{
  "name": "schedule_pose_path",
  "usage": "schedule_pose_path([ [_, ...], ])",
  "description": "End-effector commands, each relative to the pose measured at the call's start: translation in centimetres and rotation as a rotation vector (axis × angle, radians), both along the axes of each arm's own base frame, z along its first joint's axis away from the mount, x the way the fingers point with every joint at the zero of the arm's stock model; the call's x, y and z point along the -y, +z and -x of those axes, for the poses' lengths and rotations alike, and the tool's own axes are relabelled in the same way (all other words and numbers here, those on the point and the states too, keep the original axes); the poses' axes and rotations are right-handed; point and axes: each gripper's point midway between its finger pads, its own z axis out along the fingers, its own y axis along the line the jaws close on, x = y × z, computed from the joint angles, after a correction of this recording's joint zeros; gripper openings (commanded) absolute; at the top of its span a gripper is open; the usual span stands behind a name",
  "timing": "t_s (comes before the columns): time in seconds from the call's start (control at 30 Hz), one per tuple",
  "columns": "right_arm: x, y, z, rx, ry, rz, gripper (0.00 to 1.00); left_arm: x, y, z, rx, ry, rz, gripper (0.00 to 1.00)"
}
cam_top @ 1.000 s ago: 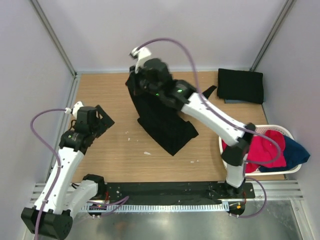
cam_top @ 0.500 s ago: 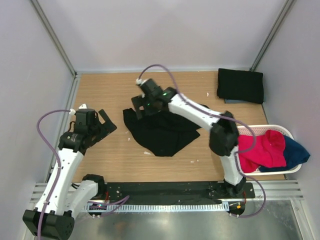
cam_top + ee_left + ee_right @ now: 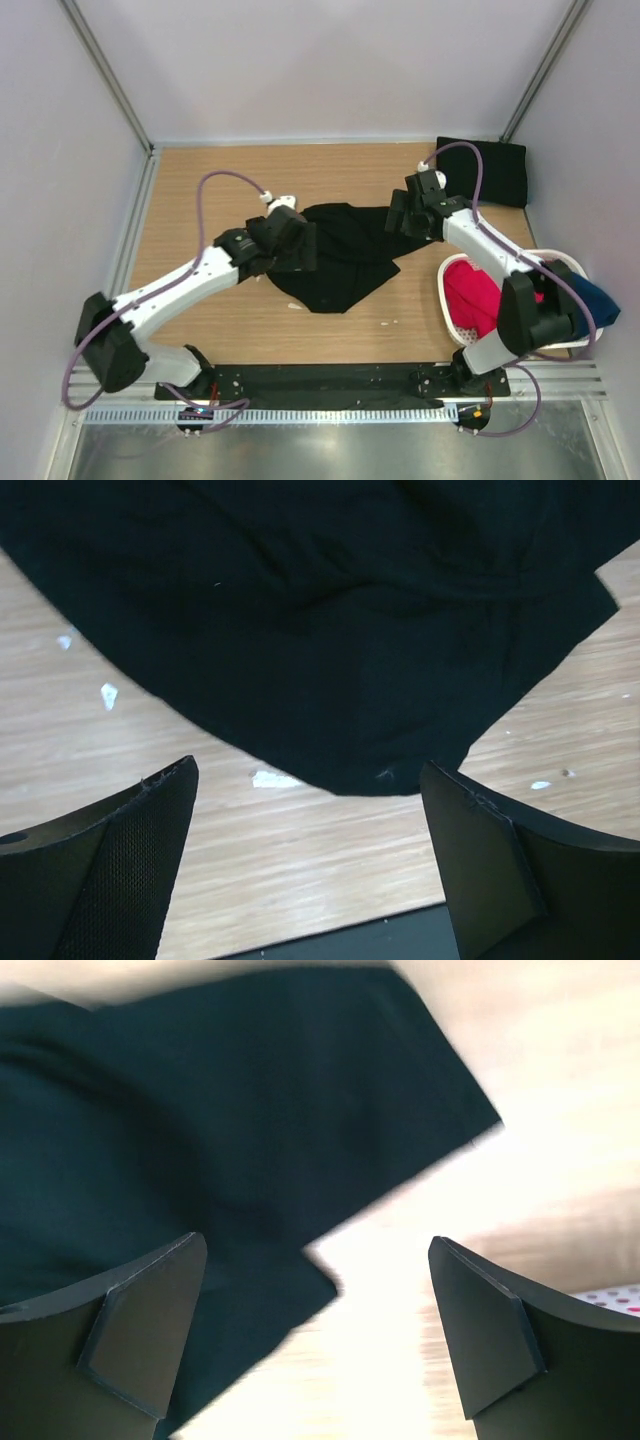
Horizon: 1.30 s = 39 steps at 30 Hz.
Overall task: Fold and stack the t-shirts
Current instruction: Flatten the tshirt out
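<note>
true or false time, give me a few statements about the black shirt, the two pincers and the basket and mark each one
1. The crumpled black cloth t-shirt lies loose on the wooden table. True.
2. The left pincer is clamped on that t-shirt. False: its jaws stand open above the shirt's edge, empty.
3. The right pincer is open. True.
4. The folded black cloth garment sits in the far left corner. False: it is in the far right corner.
5. The white oval plastic basket is empty. False: red cloth and blue cloth lie in it.

Wood tabletop (image 3: 200,190), pale lilac walls (image 3: 330,70), seemingly metal corner posts (image 3: 107,72).
</note>
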Motion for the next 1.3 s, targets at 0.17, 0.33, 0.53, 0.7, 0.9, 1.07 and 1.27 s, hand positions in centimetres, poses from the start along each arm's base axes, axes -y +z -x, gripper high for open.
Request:
schedule_pose_path([
  [0.17,1.3,-5.9,-5.1,-0.023,-0.109,-0.007,0.92,8.2,-2.0,-1.6,0.083,-0.182,-0.156,0.9],
  [0.33,1.0,-8.4,-5.6,-0.06,-0.094,-0.011,0.84,12.1,-6.9,-0.6,0.014,-0.265,-0.214,0.88],
  [0.53,1.1,-10.2,-5.9,-0.086,-0.098,-0.011,0.74,14.7,-9.3,-1.7,0.002,-0.298,-0.262,0.75],
  [0.7,1.6,-10.9,-6.4,-0.092,-0.106,0.0,0.56,13.9,-10.1,-2.2,0.002,-0.263,-0.318,0.46],
  [0.9,2.4,-9.1,-7.4,-0.053,-0.117,0.015,0.06,8.3,-5.9,-1.9,0.08,-0.027,-0.312,0.0],
  [1.07,2.6,-4.0,-9.4,0.05,-0.11,0.024,0.01,-1.4,-2.1,1.5,0.108,0.304,-0.228,0.0],
  [1.27,2.6,5.3,-11.9,0.233,-0.104,0.019,0.01,-13.4,-0.4,6.2,0.174,0.717,-0.093,0.0],
])
